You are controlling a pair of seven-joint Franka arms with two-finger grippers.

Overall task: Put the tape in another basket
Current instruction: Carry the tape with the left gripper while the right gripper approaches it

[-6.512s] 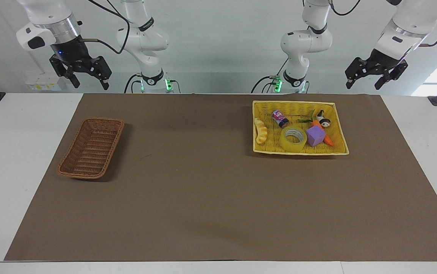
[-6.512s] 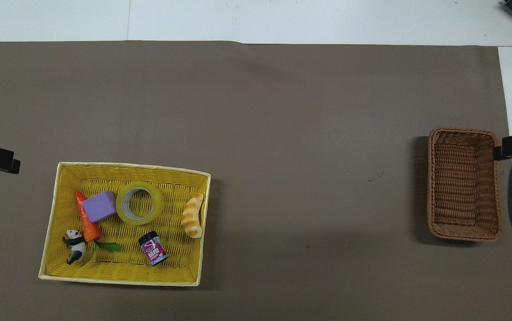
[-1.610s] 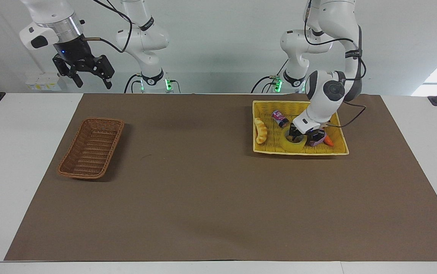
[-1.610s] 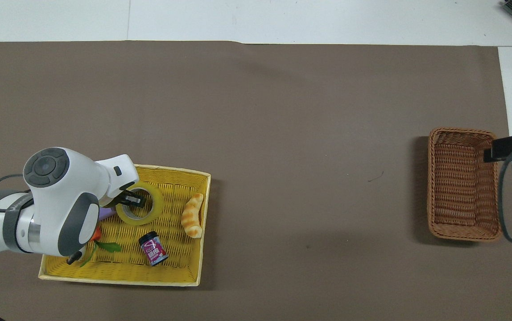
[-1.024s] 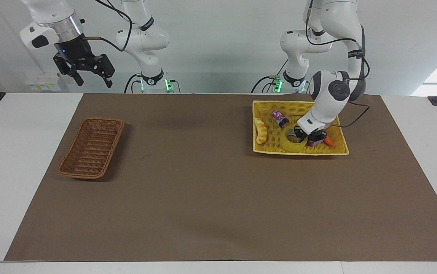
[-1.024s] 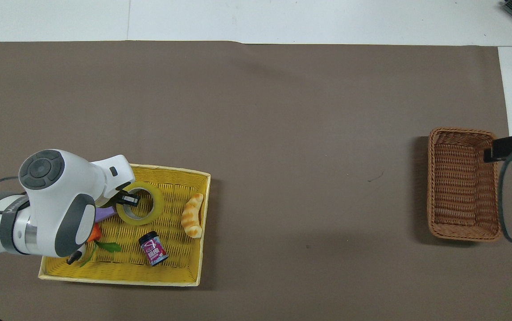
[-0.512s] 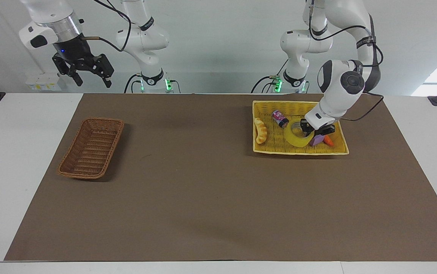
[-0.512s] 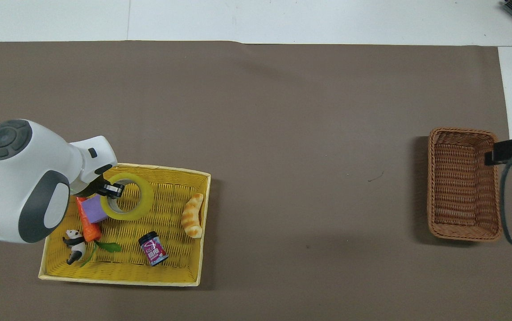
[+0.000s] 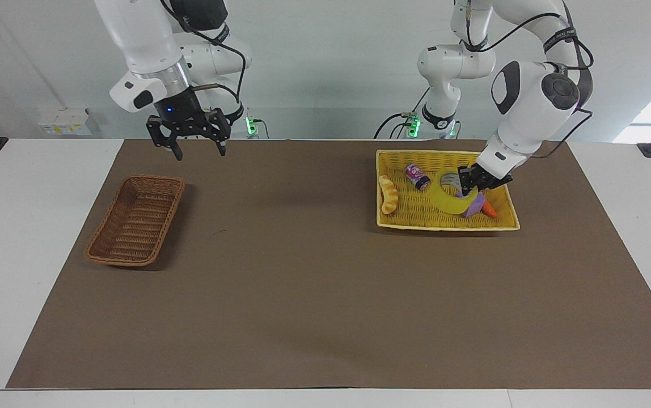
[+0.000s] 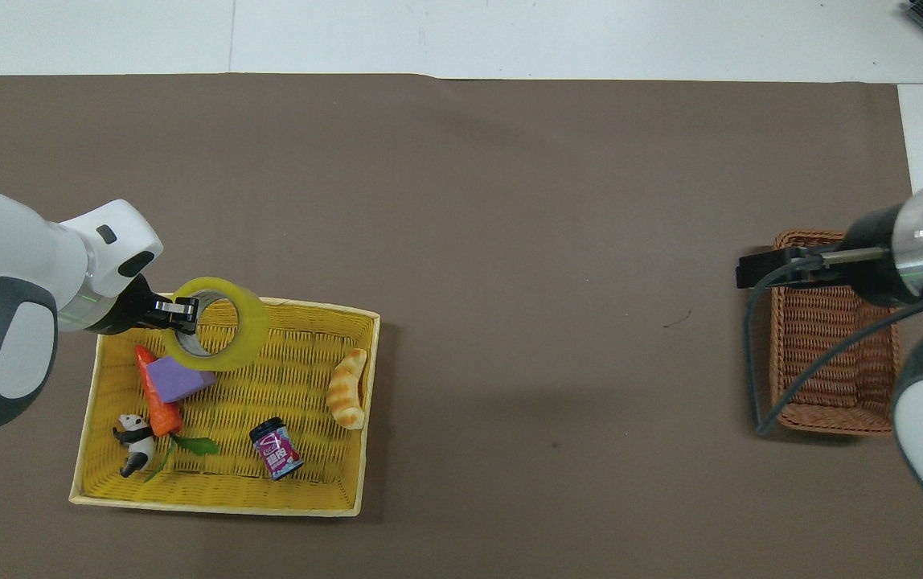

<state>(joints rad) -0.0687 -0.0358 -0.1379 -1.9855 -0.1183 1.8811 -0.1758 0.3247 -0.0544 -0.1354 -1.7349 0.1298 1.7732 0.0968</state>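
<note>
The tape (image 9: 450,203), a yellow translucent roll, hangs tilted a little above the yellow tray (image 9: 444,225), over the purple cube. My left gripper (image 9: 470,186) is shut on the roll's wall, one finger inside the ring. From overhead the tape (image 10: 252,326) covers the tray's rim (image 10: 212,505) on the edge farther from the robots, with the left gripper (image 10: 180,314) beside it. The brown wicker basket (image 9: 135,221) sits at the right arm's end, with nothing in it. My right gripper (image 9: 199,152) hangs open over the mat beside the basket (image 10: 823,354). Overhead, the right gripper (image 10: 751,271) shows at the basket's corner.
In the yellow tray lie a purple cube (image 10: 176,378), a carrot (image 10: 157,402), a panda figure (image 10: 133,442), a small can (image 10: 276,449) and a bread roll (image 10: 347,388). A brown mat (image 9: 314,294) covers the table between the two baskets.
The left gripper has lifted the tape off the tray floor, tilting it. The right arm has swung in from the table's end and now hangs lower beside the brown basket.
</note>
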